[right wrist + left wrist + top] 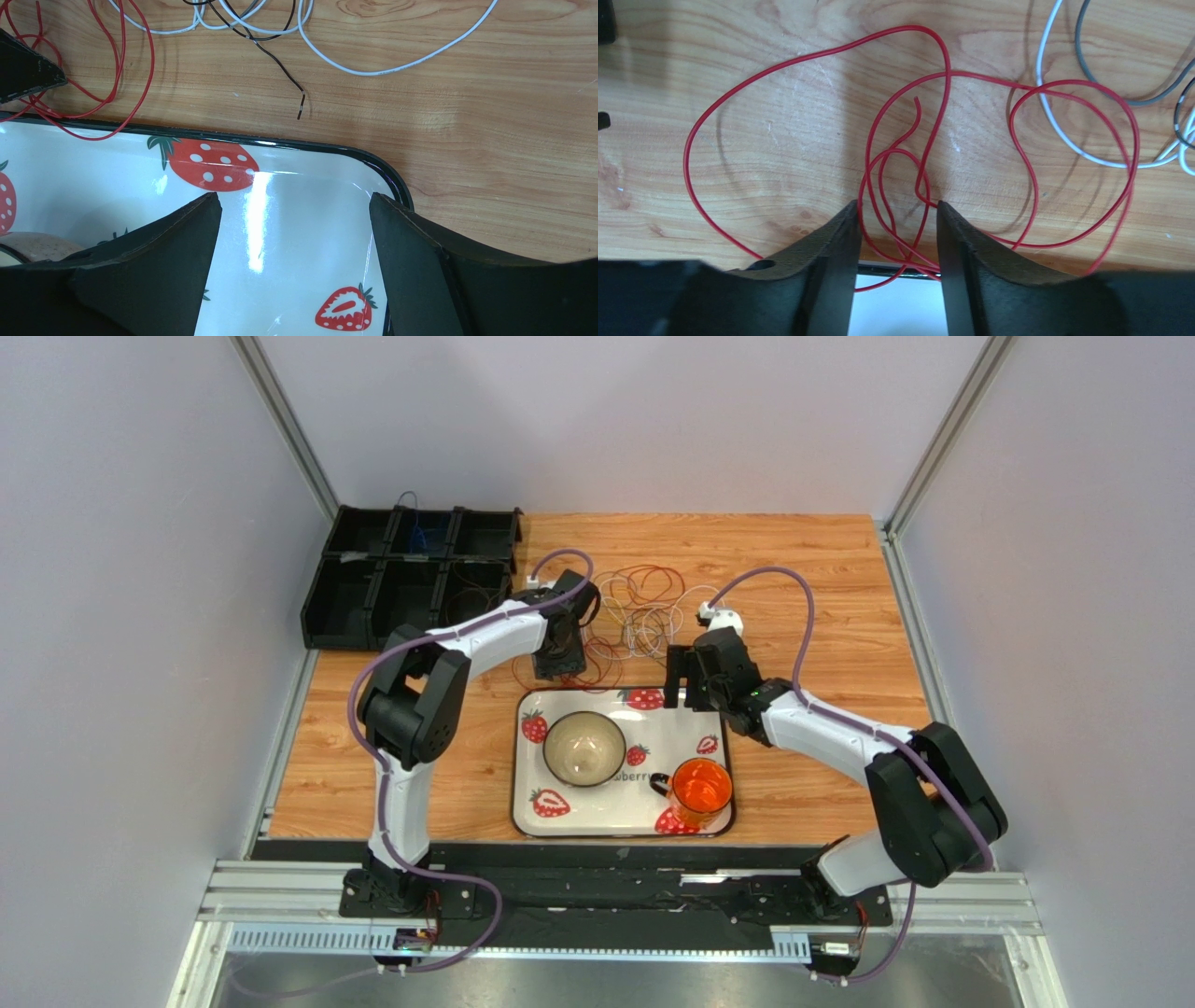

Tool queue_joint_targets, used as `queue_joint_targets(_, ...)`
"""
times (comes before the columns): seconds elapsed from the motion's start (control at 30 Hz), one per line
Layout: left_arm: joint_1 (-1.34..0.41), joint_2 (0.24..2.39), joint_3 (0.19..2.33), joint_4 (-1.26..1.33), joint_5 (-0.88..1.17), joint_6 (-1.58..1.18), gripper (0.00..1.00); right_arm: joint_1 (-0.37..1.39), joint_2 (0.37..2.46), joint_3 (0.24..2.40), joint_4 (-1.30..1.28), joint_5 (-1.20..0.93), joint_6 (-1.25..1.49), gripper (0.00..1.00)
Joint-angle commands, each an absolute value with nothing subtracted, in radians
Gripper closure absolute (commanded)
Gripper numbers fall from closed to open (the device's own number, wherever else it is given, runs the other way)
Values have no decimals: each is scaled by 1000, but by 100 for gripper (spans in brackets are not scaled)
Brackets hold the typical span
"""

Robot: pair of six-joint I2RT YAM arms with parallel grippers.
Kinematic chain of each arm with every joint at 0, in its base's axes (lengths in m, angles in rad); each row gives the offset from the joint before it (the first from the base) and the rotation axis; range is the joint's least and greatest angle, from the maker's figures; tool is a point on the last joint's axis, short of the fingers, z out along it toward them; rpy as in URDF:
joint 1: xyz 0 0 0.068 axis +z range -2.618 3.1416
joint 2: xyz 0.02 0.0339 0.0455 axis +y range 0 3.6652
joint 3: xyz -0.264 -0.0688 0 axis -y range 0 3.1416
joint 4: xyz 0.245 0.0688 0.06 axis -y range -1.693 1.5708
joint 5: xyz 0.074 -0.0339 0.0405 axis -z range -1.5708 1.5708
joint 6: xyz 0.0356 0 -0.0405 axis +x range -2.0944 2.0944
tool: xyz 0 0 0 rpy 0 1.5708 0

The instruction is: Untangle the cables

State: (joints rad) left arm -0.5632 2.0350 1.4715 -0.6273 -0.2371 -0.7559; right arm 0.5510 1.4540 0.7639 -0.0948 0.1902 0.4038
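The cables (638, 609) lie in a tangle of red, white and dark thin loops on the wooden table beyond the tray. My left gripper (561, 665) is at the tangle's left side. In the left wrist view it (898, 210) is open, low over the wood, with several strands of the red cable (950, 73) running between its fingers. A white cable (1041, 91) and a grey one (1081, 63) lie to the right. My right gripper (694, 686) is open and empty (295, 203) over the tray's far right corner. Red (151, 63), white (393, 70) and dark (302, 105) cables lie beyond it.
A white strawberry-print tray (617, 812) sits near the arms and holds a bowl (585, 748) and an orange cup (700, 790). Part of a red loop hangs over the tray's far rim (91, 126). Black bins (407, 574) stand at the back left.
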Motion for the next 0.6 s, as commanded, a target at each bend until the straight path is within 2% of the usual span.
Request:
queue_joint_targets(0.0,-569,2052,1522,-614,-232,-779,52,548,1459,805,-87,192,405,18)
queue_joint_targets(0.03,-569,2052,1519,-612,-232,-779,54,548,1459,805,-87,193,405,18)
queue_joint_targets(0.17,-569,2049,1513,-604,-230,-781,76,548,1462,807,-89,193,405,18)
queue_joint_targets(0.4,-569,2046,1513,-604,-225,-776,100,546,1463,810,-92,193,405,18)
queue_joint_targets(0.57,-568,2023,1522,-603,-229,-747,100,548,1465,811,-94,192,403,18)
